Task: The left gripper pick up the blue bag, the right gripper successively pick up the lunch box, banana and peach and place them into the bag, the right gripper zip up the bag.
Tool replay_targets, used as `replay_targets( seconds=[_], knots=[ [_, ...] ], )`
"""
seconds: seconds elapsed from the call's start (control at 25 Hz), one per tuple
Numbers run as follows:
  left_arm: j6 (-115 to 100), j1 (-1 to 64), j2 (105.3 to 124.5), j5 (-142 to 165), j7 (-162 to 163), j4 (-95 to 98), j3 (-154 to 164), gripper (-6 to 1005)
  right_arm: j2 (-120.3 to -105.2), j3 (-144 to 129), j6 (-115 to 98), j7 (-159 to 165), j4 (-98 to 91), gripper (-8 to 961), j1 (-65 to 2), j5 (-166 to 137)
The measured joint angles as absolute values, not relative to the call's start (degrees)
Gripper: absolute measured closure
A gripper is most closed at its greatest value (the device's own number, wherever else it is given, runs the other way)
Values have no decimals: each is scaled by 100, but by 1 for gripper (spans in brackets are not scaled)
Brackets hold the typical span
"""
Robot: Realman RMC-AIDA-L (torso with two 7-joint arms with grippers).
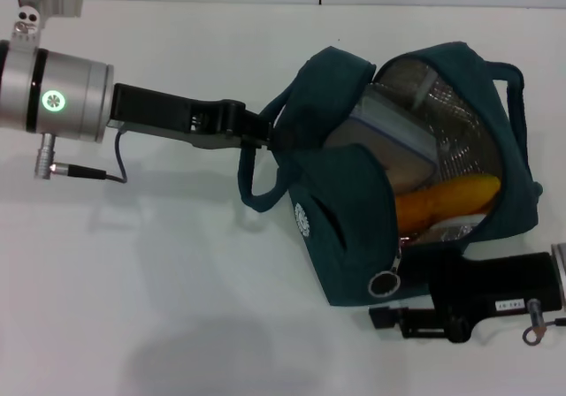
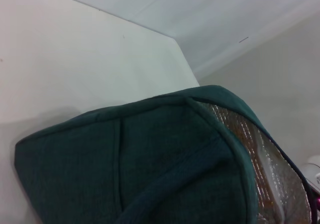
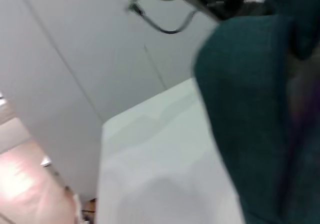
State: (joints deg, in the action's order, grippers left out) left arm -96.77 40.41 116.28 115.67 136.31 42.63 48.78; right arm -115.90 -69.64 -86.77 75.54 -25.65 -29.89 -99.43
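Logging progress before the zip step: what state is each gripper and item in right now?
blue bag: unzipped, mouth open, lying on the table.
lunch box: inside the bag.
banana: inside the bag, beside the lunch box.
peach: not visible.
ring-pull zipper: at the bag's near end.
left gripper: shut on the bag's edge.
right gripper: beside the ring-pull.

The left gripper (image 1: pixel 262 136) is a black claw on a silver cylindrical wrist with a round green light and a thin dark cable. The right gripper (image 1: pixel 416 323) is black, with a small white printed label.
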Motion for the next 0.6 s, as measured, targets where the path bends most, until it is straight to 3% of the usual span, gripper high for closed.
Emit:
replay_targets(
  seconds=[0.6],
  knots=[
    [-9677, 4016, 11628, 11567, 13622, 4262, 4878, 957, -11619, -7046, -8327, 7457, -2451, 525, -3050, -9745]
  ],
)
